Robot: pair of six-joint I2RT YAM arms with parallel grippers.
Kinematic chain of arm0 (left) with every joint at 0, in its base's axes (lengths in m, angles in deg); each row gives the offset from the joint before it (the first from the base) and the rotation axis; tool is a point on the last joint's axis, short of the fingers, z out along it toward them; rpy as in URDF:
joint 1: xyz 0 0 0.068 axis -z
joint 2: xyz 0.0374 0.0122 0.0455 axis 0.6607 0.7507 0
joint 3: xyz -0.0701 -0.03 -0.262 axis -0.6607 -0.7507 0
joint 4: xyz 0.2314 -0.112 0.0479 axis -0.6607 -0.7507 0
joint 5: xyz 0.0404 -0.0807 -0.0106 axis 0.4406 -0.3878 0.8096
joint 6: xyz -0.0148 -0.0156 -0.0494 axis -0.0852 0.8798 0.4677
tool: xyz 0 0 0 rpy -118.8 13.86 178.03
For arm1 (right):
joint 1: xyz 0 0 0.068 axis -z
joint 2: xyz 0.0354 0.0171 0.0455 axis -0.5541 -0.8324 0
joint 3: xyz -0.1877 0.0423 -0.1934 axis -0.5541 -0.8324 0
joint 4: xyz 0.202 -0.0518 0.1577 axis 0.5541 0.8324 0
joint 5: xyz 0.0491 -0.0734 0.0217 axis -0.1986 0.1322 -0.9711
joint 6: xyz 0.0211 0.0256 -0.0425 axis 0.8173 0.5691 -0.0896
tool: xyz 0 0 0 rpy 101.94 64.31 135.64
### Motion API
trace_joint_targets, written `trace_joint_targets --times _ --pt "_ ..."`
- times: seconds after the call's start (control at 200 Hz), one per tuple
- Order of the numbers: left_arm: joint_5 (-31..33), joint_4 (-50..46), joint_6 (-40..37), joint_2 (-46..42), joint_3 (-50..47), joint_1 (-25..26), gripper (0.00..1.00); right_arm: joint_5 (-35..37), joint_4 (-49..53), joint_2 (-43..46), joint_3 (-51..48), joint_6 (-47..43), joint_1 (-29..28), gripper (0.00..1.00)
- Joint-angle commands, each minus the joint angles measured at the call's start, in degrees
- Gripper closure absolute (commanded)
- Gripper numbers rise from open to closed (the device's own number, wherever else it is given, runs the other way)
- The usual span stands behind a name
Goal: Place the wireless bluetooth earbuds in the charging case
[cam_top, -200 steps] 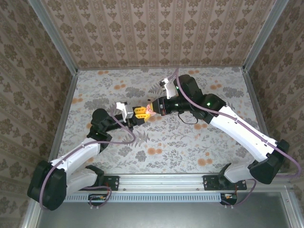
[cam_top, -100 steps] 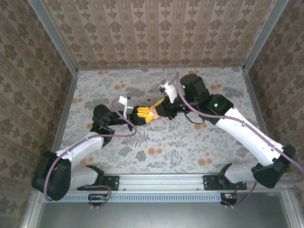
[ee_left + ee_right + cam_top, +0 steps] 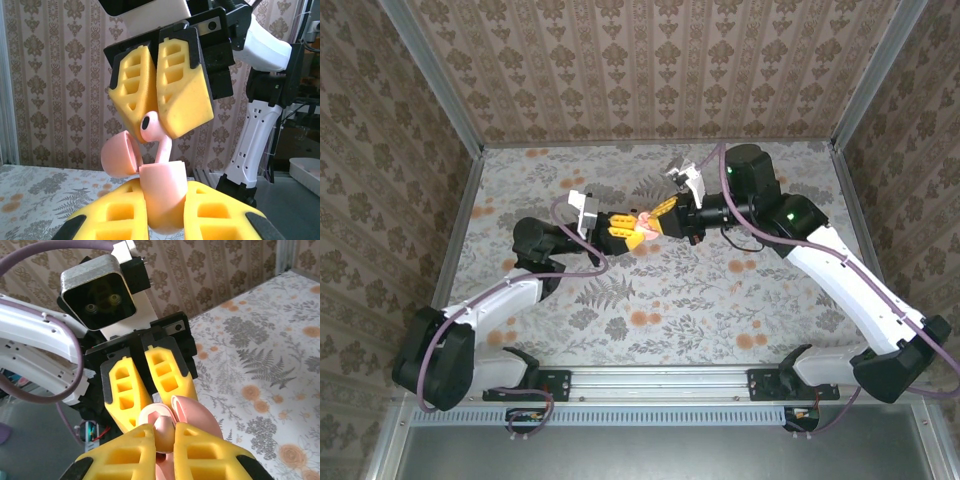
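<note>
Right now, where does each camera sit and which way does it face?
Top: above and behind the bases, looking down on the table; both arms, left gripper tip to tip with right gripper.
Left wrist: looks past the left gripper, shut on the case, at the right gripper holding the earbud.
Right wrist: faces the opposite way, past the right gripper and earbud to the left gripper.
Shared: both wrist views show case, earbud.
</note>
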Motion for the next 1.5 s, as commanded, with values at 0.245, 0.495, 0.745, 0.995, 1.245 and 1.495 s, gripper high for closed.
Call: trace_joint_targets --times 0.245,0.495,0.745,0.995,1.245,1.495 --pt "-1.07 2.47 -0.53 0.65 3.34 1.12 1.00 -6.96 12.41 -4.20 7.15 -7.25 -0.13 0.92" --pt "-2.21 0.70 -3.24 -0.17 2.69 1.46 1.00 -5.65 18.22 -4.43 10.77 -10.27 0.08 0.92" --pt "-3.49 0.68 -4.56 -0.97 1.96 1.86 1.00 -2.22 22.53 -3.21 12.40 -13.80 -0.18 0.93" --pt "-4.28 0.00 -5.61 -1.15 1.67 2.86 1.00 -0.86 24.02 -2.62 12.92 -15.28 -1.32 0.94" --pt "-4.41 -1.69 -7.19 -1.15 2.40 3.67 1.00 -0.44 24.75 -4.52 12.92 -16.30 -3.19 0.94" --pt "-4.02 -1.61 -7.33 -1.57 1.86 3.84 1.00 -1.08 19.97 -3.73 9.84 -17.29 -3.73 0.86"
